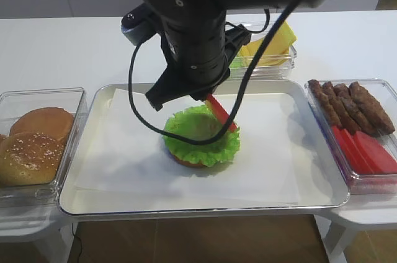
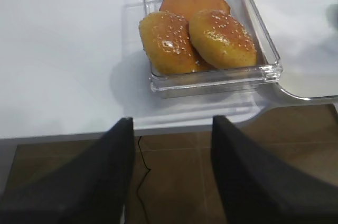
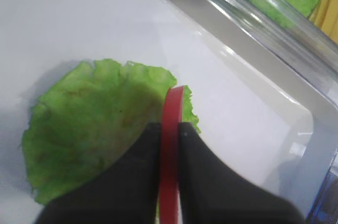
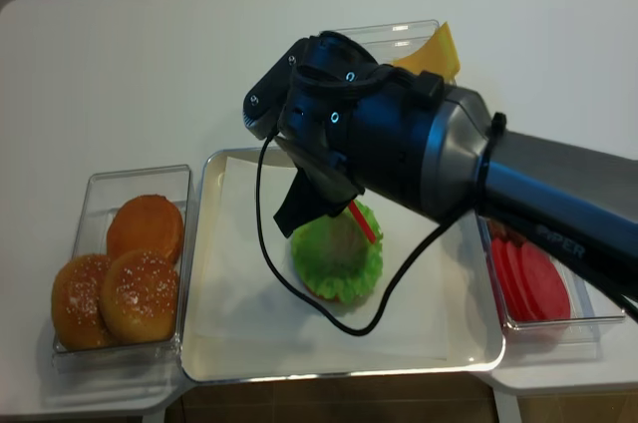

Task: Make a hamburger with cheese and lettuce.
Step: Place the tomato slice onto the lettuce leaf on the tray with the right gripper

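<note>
Right gripper (image 3: 170, 129) clamped on red slice (image 3: 170, 145)

Sesame buns (image 1: 34, 145) in a clear left-hand box (image 1: 73, 98); brown patties (image 1: 350, 106) above red slices (image 1: 366, 151).

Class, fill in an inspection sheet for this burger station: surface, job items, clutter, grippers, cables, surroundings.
Surface: white table, metal tray lined with white paper.
Job items: lettuce lies on a bun half on the tray; red slice is held edge-on above it; cheese is in the rear container.
Clutter: sesame buns in the left bin; brown patties and red slices in the right bin.
Grippers: right gripper shut on the red slice; left gripper open, empty, near the bun bin.
Cables: black cable loops from the right arm over the tray.
Surroundings: brown floor below the table edge.
</note>
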Available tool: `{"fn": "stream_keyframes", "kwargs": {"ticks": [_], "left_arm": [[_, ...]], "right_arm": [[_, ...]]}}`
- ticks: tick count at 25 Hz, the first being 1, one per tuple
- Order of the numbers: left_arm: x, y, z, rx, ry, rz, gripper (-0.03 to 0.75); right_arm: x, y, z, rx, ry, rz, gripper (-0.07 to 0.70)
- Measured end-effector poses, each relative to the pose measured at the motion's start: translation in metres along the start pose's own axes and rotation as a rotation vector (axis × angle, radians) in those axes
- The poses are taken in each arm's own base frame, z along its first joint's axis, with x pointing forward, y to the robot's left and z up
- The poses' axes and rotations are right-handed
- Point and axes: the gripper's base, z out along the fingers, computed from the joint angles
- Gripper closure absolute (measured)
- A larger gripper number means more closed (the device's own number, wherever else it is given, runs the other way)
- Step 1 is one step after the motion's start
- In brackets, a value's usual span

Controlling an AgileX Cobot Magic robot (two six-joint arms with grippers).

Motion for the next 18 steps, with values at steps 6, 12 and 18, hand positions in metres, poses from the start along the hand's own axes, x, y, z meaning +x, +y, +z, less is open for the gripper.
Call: {"fn": "stream_keyframes", "kwargs": {"ticks": [6, 12, 18], "left_arm": [[0.0000, 0.0000, 0.0000, 0.000, 0.000, 0.000, 0.357], [0.0000, 0.0000, 0.0000, 0.000, 0.000, 0.000, 0.357], [0.0000, 0.0000, 0.0000, 0.000, 0.000, 0.000, 0.357]], "right_arm": [[0.0003, 0.0014, 0.0038, 0.002, 0.011, -0.004, 0.551], [0.0003, 0.0014, 0.0038, 0.002, 0.011, -0.002, 0.547], [0.0003, 0.0014, 0.0038, 0.002, 0.011, -0.003, 0.453]]}}
